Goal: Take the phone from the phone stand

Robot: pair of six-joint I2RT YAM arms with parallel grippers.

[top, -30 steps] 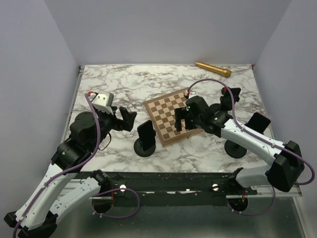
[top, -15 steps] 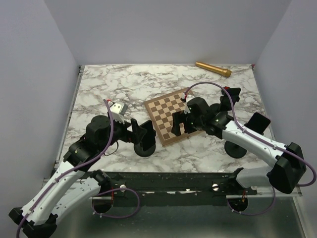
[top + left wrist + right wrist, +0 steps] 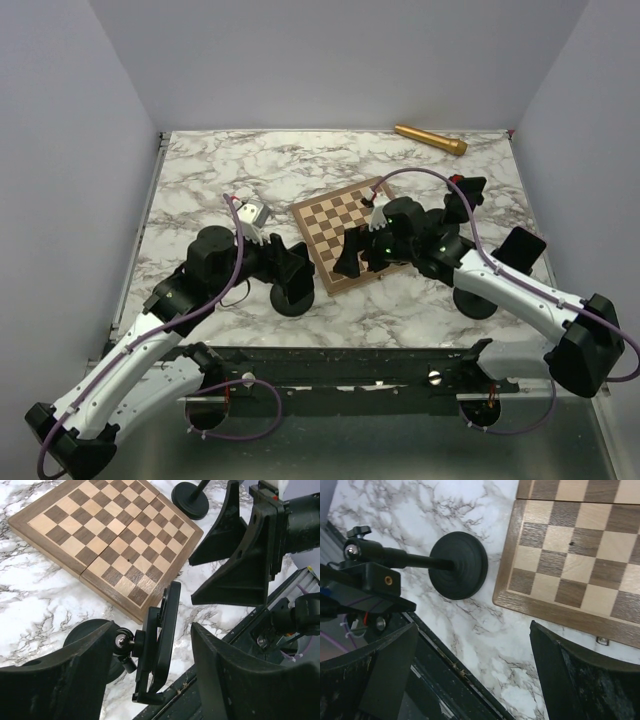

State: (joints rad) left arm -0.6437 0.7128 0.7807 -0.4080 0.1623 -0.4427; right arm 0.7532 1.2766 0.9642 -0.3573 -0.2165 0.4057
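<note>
A black phone (image 3: 171, 611) stands upright in the clamp of a black phone stand (image 3: 146, 652) with a ball joint and a round base (image 3: 292, 301). My left gripper (image 3: 152, 630) is open, one finger on each side of the phone and clamp, not touching. In the top view it (image 3: 288, 266) sits at the stand near the table's front. My right gripper (image 3: 352, 258) is open and empty, just right of the stand over the chessboard's near corner. The right wrist view shows the stand's base (image 3: 459, 565) and the open right gripper (image 3: 480, 680) above bare marble.
A wooden chessboard (image 3: 350, 230) lies mid-table, right behind the stand. A second stand (image 3: 478, 297) with a dark phone (image 3: 521, 246) is at the right. A gold cylinder (image 3: 430, 138) lies at the back. The table's front rail (image 3: 350, 365) is close below the stand.
My left arm has swung right and forward until its open fingers straddle the phone on the stand. My right gripper has moved left and nearer, toward the stand.
</note>
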